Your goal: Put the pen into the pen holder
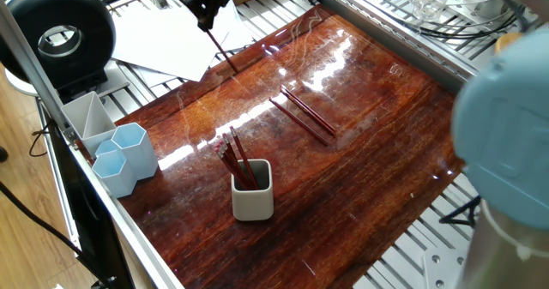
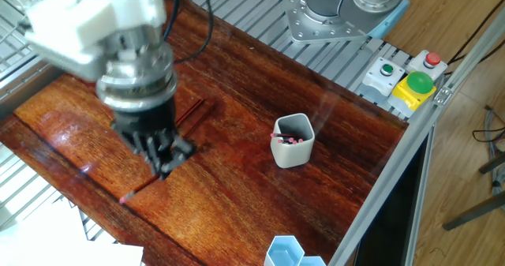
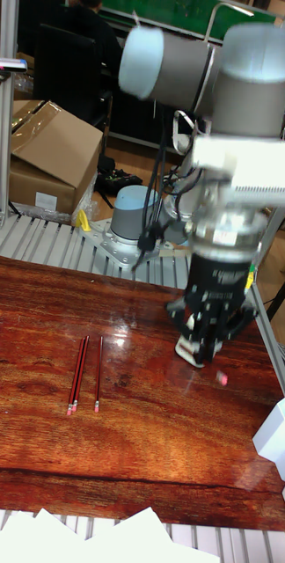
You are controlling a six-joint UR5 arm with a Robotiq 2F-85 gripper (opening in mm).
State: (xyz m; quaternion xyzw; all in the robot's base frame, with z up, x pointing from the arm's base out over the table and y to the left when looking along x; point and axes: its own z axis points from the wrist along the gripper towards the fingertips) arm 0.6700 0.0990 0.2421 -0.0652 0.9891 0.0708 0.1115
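My gripper [image 1: 206,19] hangs over the far left edge of the wooden table, shut on a dark red pen [image 1: 221,51] that slants down toward the board. In the other fixed view the gripper [image 2: 164,165] holds the pen [image 2: 136,189] with its pink end low to the left. The tall view shows the gripper [image 3: 204,352] and a pink pen end [image 3: 220,378] just below it. The off-white pen holder [image 1: 253,190] stands near the front edge with several pens inside, well apart from the gripper. In the other fixed view the pen holder [image 2: 292,141] is to the right.
Loose pens [image 1: 302,113] lie mid-table. Pale blue hexagonal cups [image 1: 129,152] and a grey tray [image 1: 86,117] sit at the left edge. White paper sheets [image 1: 167,40] lie behind the table. A button box [image 2: 406,76] and the arm's base [image 2: 331,9] are at the far side.
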